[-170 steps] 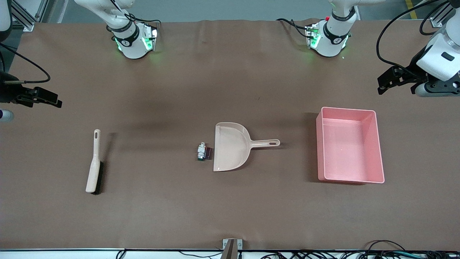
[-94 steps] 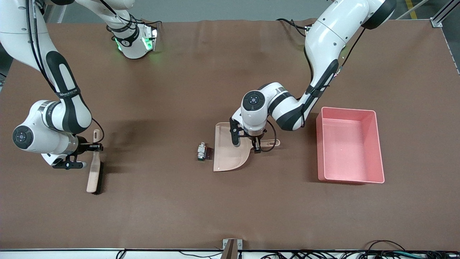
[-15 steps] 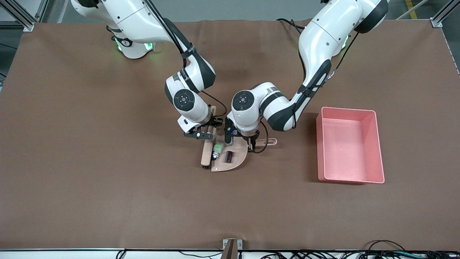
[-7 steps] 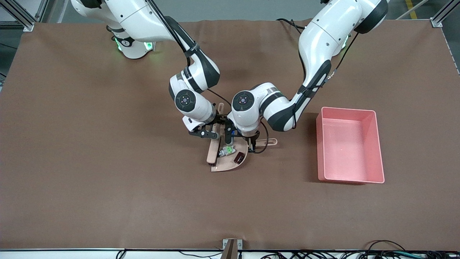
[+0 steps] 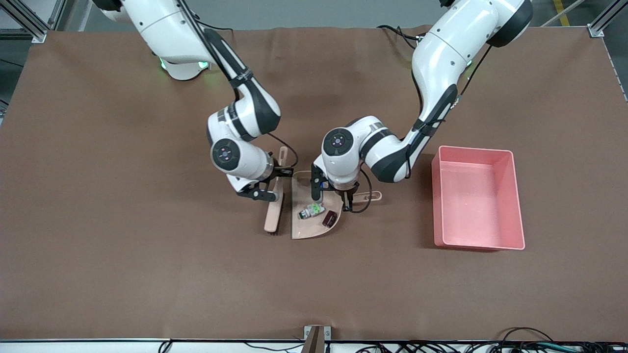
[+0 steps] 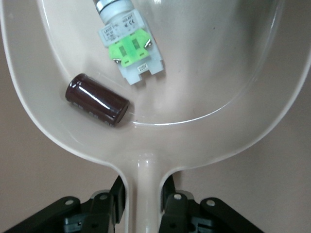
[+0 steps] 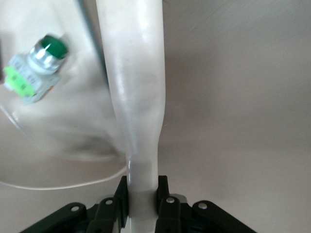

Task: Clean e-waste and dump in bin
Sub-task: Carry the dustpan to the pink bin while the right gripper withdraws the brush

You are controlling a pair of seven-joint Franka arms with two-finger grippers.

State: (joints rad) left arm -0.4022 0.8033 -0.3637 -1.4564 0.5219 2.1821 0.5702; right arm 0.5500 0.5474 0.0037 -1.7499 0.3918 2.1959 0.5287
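The e-waste lies in the beige dustpan (image 5: 301, 188) at the table's middle: a white-grey component with a green tip (image 5: 312, 211) and a dark maroon block (image 5: 329, 218). Both show in the left wrist view, the component (image 6: 129, 48) and the block (image 6: 97, 106) inside the pan (image 6: 209, 87). My left gripper (image 5: 347, 200) is shut on the dustpan's handle (image 6: 142, 194). My right gripper (image 5: 277, 182) is shut on the beige brush (image 5: 273, 215), which stands beside the pan's open edge, toward the right arm's end. The right wrist view shows the brush handle (image 7: 136, 87) and the component (image 7: 36, 68). The pink bin (image 5: 435, 196) stands toward the left arm's end.
The brown table mat (image 5: 147, 274) spreads around the pan and bin. A metal bracket (image 5: 316, 336) sits at the table edge nearest the front camera. Cables lie along that edge.
The right gripper has drawn the brush back out of the pan toward the right arm's end. The two scraps have stayed in the pan, deeper toward its handle.
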